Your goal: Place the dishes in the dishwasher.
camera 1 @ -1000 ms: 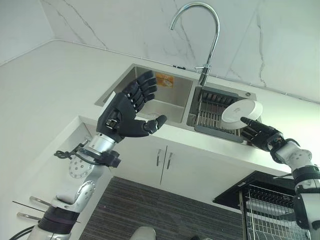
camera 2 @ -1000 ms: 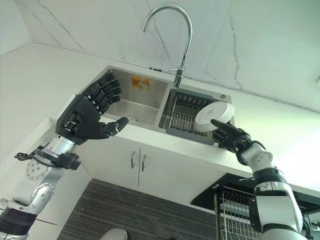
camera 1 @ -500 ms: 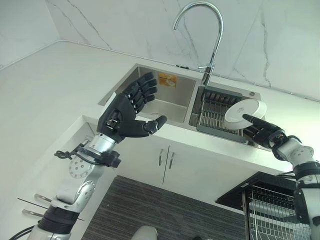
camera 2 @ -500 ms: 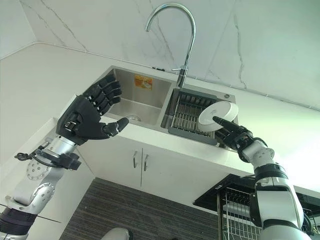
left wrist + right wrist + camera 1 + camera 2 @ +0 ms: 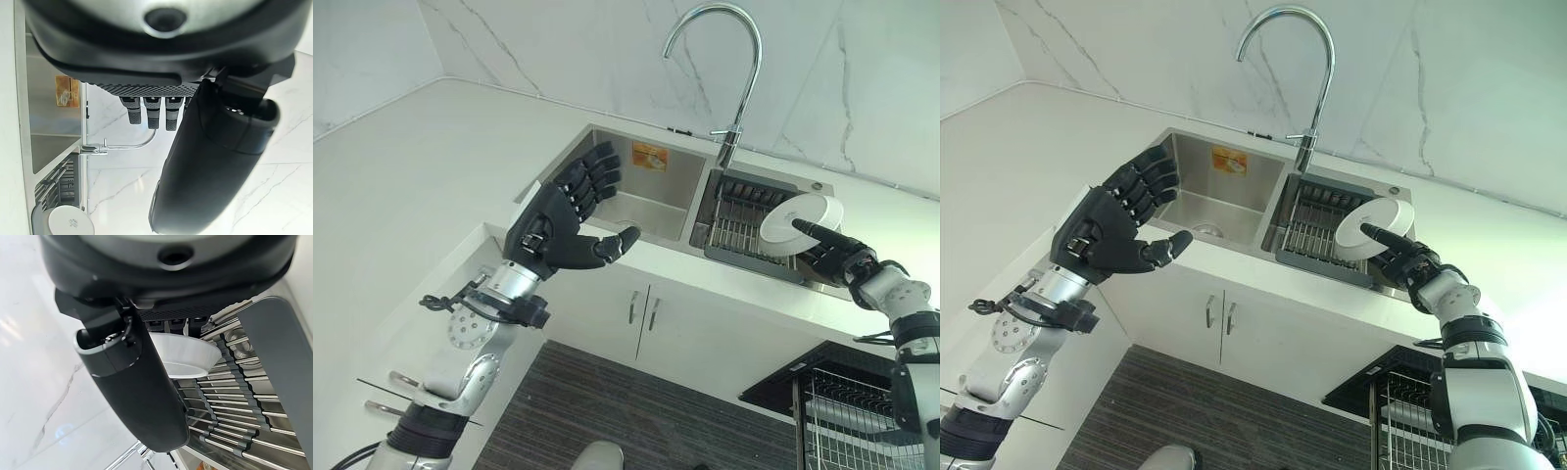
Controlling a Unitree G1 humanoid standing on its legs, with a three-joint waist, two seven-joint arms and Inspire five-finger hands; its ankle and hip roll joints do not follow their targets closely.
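Note:
A white bowl [image 5: 800, 220] stands tilted on edge over the dark dish rack [image 5: 736, 223] in the sink's right basin. My right hand [image 5: 843, 260] is at its near side, thumb across the bowl's base and fingers behind the rim, not yet gripping it; the right wrist view shows the bowl [image 5: 183, 355] between thumb and fingers. My left hand [image 5: 553, 230] hangs open in the air in front of the sink's left basin [image 5: 641, 191], fingers spread and holding nothing. The bowl [image 5: 71, 223] also shows small in the left wrist view.
A tall chrome faucet [image 5: 739, 88] arches over the sink's divider. White cabinet doors [image 5: 646, 313] lie below the counter edge. The open dishwasher's wire rack [image 5: 862, 416] sits at the lower right, below my right arm. A marble wall backs the counter.
The whole picture has slid right, so the camera moved. My left hand has shifted left relative to the sink, my right thumb has moved further over the bowl, and the bowl stays between my right hand's open thumb and fingers.

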